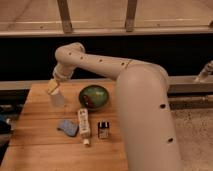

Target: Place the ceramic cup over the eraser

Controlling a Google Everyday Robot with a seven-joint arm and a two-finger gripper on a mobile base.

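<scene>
The ceramic cup is a small white tapered cup standing upside down on the left part of the wooden table. My gripper hangs directly over the cup, open, its pale fingertips still well above the cup's top. The cup still rests on the table. The eraser, a small dark block with a white patch, lies near the table's front, to the right of the cup and well apart from it.
A green bowl sits just right of the cup. A long white bar-shaped object and a blue lumpy pad lie between the cup and the eraser. My bulky white arm covers the table's right side.
</scene>
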